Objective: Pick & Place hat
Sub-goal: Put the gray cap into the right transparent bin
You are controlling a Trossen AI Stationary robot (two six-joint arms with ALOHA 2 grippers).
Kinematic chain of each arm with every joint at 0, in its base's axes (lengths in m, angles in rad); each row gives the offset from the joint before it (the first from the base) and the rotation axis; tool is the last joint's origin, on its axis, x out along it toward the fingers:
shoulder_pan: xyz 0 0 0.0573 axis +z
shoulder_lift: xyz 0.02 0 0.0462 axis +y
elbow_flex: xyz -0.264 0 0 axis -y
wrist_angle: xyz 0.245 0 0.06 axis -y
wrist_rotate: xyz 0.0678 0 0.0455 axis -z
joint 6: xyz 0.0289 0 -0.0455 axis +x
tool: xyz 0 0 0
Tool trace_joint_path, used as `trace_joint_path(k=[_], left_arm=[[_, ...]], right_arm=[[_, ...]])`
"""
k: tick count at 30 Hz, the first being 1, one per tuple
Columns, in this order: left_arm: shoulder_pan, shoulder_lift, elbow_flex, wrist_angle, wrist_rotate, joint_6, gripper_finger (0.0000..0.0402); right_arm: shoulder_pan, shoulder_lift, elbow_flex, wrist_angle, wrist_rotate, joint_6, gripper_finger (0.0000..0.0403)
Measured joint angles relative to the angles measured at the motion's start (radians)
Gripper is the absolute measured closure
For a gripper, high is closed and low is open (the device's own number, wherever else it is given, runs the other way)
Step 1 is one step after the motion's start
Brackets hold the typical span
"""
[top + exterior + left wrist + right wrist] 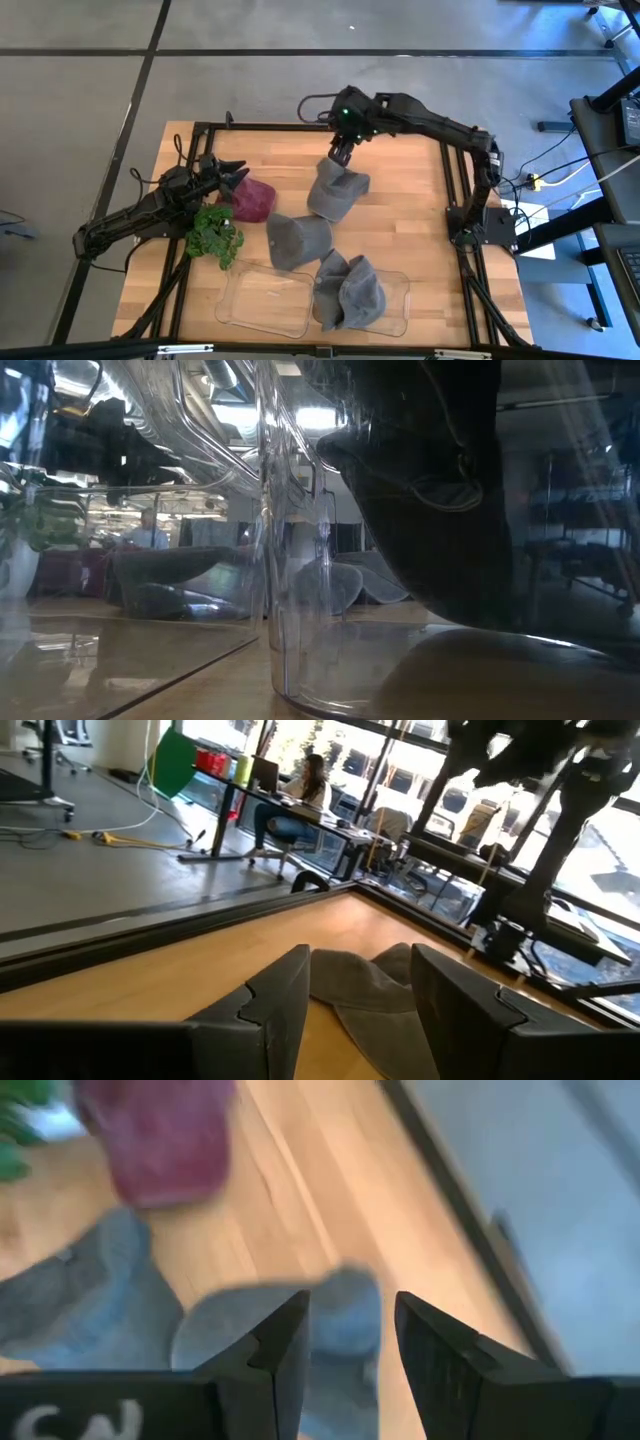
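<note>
From above, my right hand (340, 152) hangs over the far middle of the tabletop (410, 215), fingers parted, well above a grey hat (336, 190) that lies on the table beneath it. A second grey hat (296, 240) lies nearer the middle, and two more fill the right one of two clear trays (398, 315) at the near edge; the left tray (262, 300) holds nothing I can see. My left hand (232, 175) rests at the left side, fingers apart, beside a maroon hat (252, 198) and a green plant (215, 235).

From the tabletop's level, clear tray walls (290, 560) fill the picture. A dark hat (440, 500) bulks large on the right behind the plastic, and paler hat shapes (330, 585) show farther back. A person (150, 532) stands in the room beyond.

Past my left fingers (270, 1005), which stand open and hold nothing, a grey hat (365, 985) lies on the wood. A person (305, 795) sits at a desk in the room.

Past my right fingers (285, 1345), also open and empty, the grey hat (330, 1320) sits directly below the gap. The maroon hat (160, 1135) lies farther off, with another grey hat (80, 1290) beside it.
</note>
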Motion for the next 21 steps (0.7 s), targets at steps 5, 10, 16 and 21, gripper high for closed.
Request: trace_joint_path(k=[5, 10, 16, 21], left_arm=[[0.000, 0.000, 0.000, 0.001, -0.007, 0.000, 0.0233], [0.000, 0.000, 0.000, 0.001, -0.007, 0.006, 0.0233], [0.000, 0.000, 0.000, 0.003, -0.018, 0.024, 0.0233], [0.000, 0.000, 0.000, 0.009, -0.046, 0.035, 0.0233]], right_arm=[[-0.114, -0.002, -0.211, 0.037, -0.138, 0.114, 0.0255], [-0.169, -0.008, -0.418, 0.069, -0.254, 0.162, 0.0255], [-0.200, -0.037, -0.588, 0.222, -0.362, 0.297, 0.0255], [-0.200, -0.044, -0.604, 0.242, -0.475, 0.605, 0.0255]])
